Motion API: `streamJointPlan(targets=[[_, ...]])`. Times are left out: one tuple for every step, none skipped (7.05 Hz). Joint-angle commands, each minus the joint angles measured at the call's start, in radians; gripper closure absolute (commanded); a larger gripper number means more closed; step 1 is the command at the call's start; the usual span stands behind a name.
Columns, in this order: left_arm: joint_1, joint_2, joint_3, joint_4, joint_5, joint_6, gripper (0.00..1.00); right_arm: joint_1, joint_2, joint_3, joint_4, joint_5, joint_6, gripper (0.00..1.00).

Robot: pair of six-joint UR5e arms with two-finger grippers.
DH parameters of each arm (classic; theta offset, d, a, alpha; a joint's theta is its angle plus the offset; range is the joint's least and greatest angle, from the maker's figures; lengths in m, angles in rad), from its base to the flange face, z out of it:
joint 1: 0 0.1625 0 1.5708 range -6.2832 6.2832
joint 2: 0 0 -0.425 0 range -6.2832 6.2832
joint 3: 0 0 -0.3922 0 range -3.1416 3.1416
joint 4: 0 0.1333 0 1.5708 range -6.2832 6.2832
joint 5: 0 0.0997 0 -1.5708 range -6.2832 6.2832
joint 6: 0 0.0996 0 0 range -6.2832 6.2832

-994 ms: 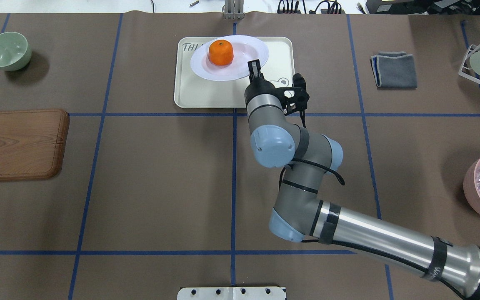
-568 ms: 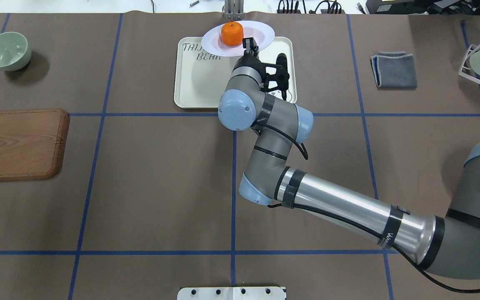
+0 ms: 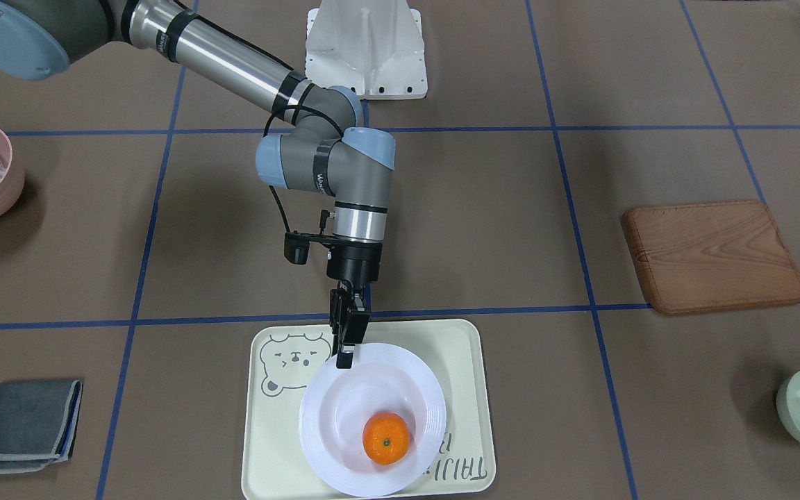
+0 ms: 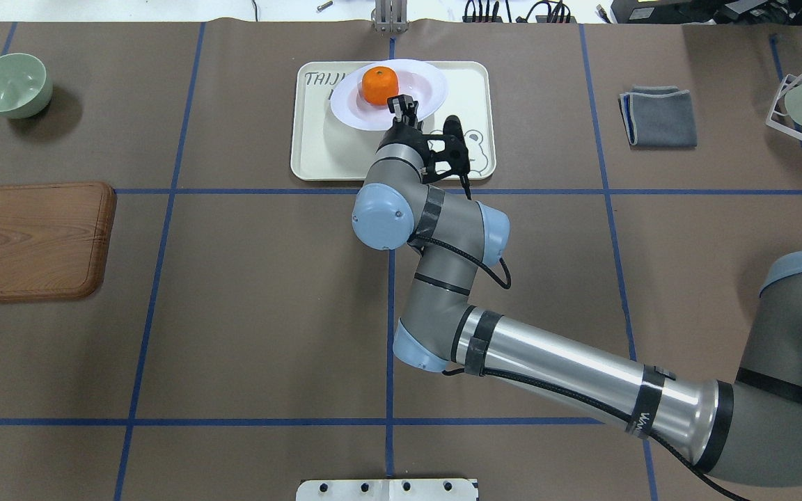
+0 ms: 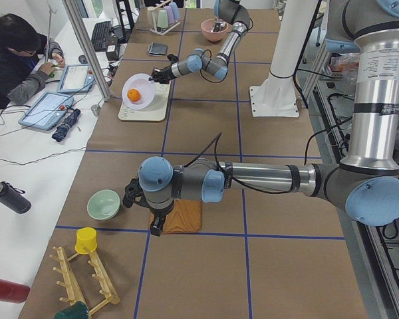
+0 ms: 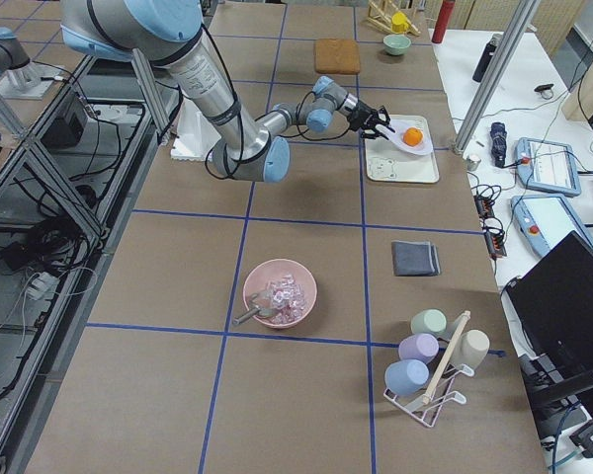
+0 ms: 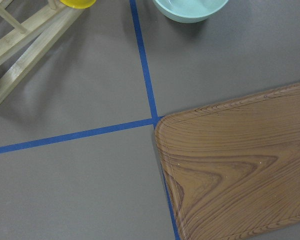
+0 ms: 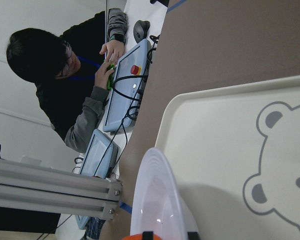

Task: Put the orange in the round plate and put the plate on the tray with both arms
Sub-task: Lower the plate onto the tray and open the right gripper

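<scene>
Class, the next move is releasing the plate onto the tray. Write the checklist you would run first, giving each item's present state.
1. Orange lies inside the round plate: ok.
2. Right gripper shut on the plate's rim: not ok; it is already opening.
3. Plate above the tray: ok.
4. Plate resting flat on the tray: cannot tell; from the side views it looks tilted.
5. Left gripper sharing the load: not ok; it hangs by the wooden board, far from the plate.
</scene>
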Motion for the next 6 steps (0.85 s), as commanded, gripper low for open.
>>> streamJointPlan(targets=[[0.008, -0.002, 0.001, 0.0, 0.0, 0.001, 0.01, -0.007, -0.055, 0.13, 0.003, 0.067, -0.313, 0.0], [0.008, -0.002, 0.001, 0.0, 0.0, 0.001, 0.01, -0.007, -0.062, 0.161, -0.005, 0.104, -0.488, 0.0], [0.008, -0.002, 0.002, 0.0, 0.0, 0.001, 0.01, 0.007, -0.09, 0.196, -0.008, 0.199, -0.629, 0.0], [0.008, -0.002, 0.002, 0.0, 0.0, 0.003, 0.01, 0.048, -0.122, 0.268, -0.049, 0.339, -0.782, 0.0], [0.008, -0.002, 0.002, -0.001, 0.0, 0.003, 0.01, 0.103, -0.144, 0.361, -0.185, 0.496, -0.909, 0.0], [0.008, 0.002, 0.001, -0.001, 0.0, 0.003, 0.01, 0.149, -0.157, 0.43, -0.318, 0.617, -1.039, 0.0]])
